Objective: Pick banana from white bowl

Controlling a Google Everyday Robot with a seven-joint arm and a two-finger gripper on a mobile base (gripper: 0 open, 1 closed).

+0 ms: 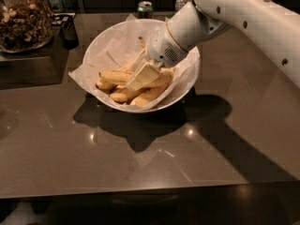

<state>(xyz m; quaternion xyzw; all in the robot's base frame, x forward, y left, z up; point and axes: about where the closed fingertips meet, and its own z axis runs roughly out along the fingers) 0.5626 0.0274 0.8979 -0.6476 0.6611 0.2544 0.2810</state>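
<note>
white round paper-lined bowl (101, 46) holds the long curved yellow banana (135, 62) among shorter bananas (115, 76); white two-finger gripper (143, 76) sits low inside it, grip state cannot be told; label on green can (145, 8) unreadable

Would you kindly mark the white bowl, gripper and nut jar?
white bowl (99, 35): camera view, upper left rim
gripper (141, 78): camera view, its tip, inside that bowl
nut jar (23, 21): camera view, glass side

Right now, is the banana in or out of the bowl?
In. The banana lies on the paper inside the bowl with the others; the end effector sits low over them.
</note>
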